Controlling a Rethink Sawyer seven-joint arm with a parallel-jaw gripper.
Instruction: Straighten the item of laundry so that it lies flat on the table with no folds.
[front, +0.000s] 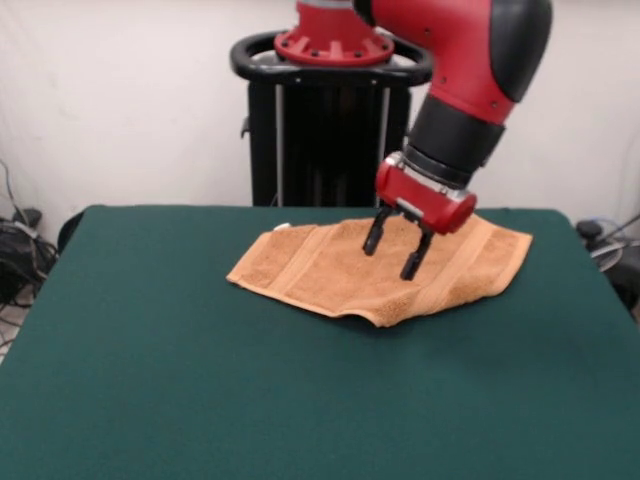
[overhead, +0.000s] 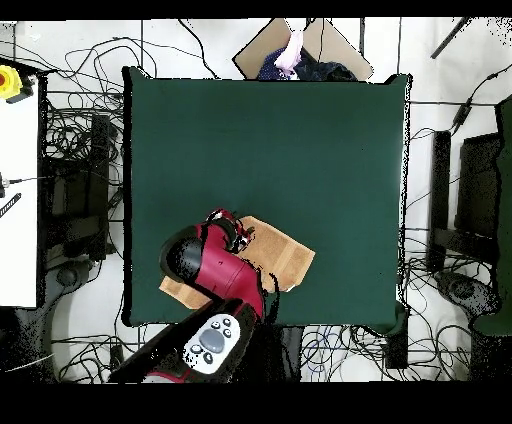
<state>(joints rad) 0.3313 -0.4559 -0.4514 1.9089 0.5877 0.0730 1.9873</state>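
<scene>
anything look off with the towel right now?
Yes. The towel isn't flat: its near edge bulges up off the table, below the open end effector, and it lies askew to the table's edges.

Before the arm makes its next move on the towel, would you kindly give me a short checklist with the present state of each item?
1. The black two-fingered gripper is open: ok, its fingers are spread apart.
2. Gripper is over the tan-orange terry cloth towel: ok, its tips are at or above the cloth; contact cannot tell.
3. Gripper is empty: ok, nothing shows between the fingers.
4. Towel lies flat: not ok, its near edge lifts in a hump at the front.
5. Towel is wholly on the dark green felt-topped table: ok in the front view; the arm hides part of it from overhead.
6. Box of cloths beyond the far edge is away from the towel: ok.
</scene>
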